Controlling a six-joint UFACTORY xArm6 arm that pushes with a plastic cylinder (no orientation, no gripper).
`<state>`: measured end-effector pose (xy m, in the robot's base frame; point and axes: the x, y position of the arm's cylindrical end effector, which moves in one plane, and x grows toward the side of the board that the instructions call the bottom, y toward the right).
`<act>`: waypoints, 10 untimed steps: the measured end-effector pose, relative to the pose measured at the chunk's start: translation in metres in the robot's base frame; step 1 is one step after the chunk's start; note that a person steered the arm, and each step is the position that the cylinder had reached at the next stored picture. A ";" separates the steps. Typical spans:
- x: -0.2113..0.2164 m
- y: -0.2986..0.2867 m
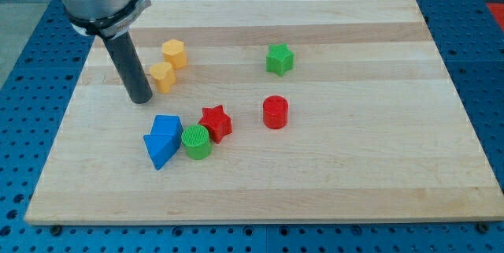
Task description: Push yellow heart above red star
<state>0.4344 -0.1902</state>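
Observation:
The yellow heart (163, 76) lies on the wooden board in the upper left part of the view. The red star (215, 122) lies lower and to the right of it, near the middle. My tip (141, 99) rests on the board just left of and slightly below the yellow heart, close to it; I cannot tell whether it touches. The dark rod rises from the tip to the grey arm at the view's top left.
A yellow hexagon block (174, 53) sits just above the heart. A green cylinder (196, 142) and two blue blocks (163, 141) crowd the red star's lower left. A red cylinder (276, 112) lies to its right, a green star (279, 59) further up.

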 end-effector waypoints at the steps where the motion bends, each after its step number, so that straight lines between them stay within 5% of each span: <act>1: -0.010 -0.006; 7: 0.004 0.028; 10: 0.002 -0.035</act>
<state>0.4364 -0.2253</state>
